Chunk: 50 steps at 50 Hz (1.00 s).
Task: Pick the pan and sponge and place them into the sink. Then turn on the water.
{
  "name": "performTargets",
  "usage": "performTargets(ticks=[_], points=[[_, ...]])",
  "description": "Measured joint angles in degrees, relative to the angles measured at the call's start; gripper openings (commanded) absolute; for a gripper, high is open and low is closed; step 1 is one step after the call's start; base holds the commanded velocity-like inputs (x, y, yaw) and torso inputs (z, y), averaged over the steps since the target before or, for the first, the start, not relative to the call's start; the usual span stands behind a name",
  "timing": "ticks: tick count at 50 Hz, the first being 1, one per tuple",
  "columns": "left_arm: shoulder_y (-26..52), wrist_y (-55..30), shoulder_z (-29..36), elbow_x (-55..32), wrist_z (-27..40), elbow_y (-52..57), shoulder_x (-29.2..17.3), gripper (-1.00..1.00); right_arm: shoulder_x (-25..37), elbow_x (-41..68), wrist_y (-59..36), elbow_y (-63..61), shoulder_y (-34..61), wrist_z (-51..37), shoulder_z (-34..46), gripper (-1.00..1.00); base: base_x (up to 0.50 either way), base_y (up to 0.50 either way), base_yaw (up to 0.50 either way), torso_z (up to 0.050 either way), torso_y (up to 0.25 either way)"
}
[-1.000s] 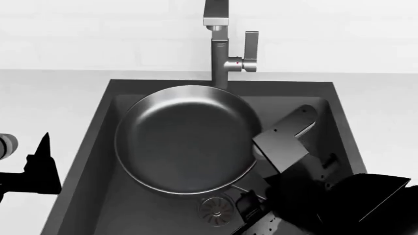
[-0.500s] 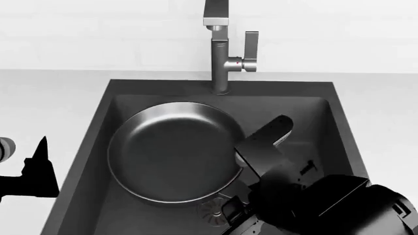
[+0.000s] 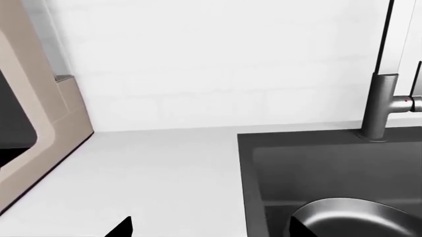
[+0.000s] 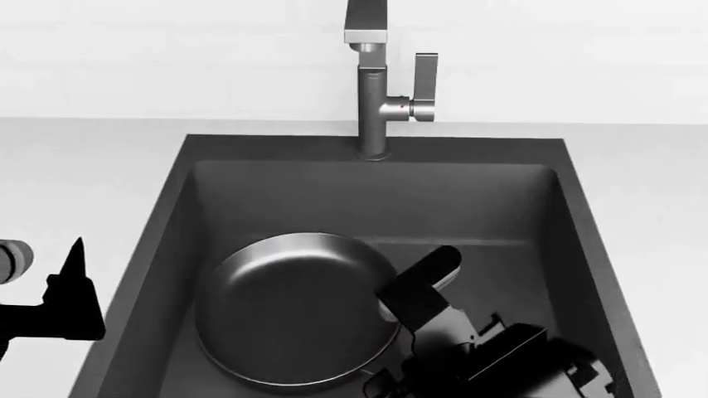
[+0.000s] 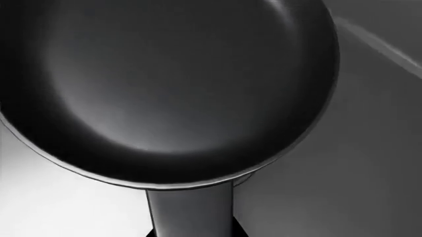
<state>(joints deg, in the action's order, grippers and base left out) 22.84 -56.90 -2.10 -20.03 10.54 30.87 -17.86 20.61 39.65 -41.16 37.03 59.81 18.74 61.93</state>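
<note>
Your pan [image 4: 293, 311] is dark grey-black, glossy inside, with a pale highlight along the rim; the right wrist view shows its handle [image 5: 189, 212] a lighter mid grey. The sink [image 4: 487, 207] you're working in is matte dark grey, no pattern. Faucet [image 4: 374, 91] is mid grey metal, lighter at the square spout, with a tiny red dot by the lever. Your countertop [image 4: 78, 166] is plain light grey-white, the wall [image 3: 218, 59] white with faint tile lines. A beige panel [image 3: 46, 133] with a dark inset sits at the side. Both your arms read black; right gripper [image 4: 426, 286] black too.
</note>
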Motion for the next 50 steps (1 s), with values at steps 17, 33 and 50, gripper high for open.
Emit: performTargets(ticks=[17, 33, 50], points=[[0.2, 0.4, 1.6, 0.6, 1.5, -0.5, 1.0, 1.0, -3.6, -2.7, 3.9, 8.6, 1.1, 4.3, 2.1, 1.0, 0.0, 0.0, 0.0, 0.0, 0.0], [0.2, 0.9, 2.1, 0.5, 2.1, -1.0, 1.1, 1.0, -1.0, -1.8, -1.3, 0.5, 2.3, 2.1, 0.4, 1.0, 0.0, 0.0, 0.0, 0.0, 0.0], [-0.7, 0.4, -1.0, -1.6, 0.3, 0.2, -1.4, 1.0, 5.2, 6.4, -12.4, -16.9, 4.0, -1.7, -4.8, 1.0, 0.0, 0.0, 0.0, 0.0, 0.001]])
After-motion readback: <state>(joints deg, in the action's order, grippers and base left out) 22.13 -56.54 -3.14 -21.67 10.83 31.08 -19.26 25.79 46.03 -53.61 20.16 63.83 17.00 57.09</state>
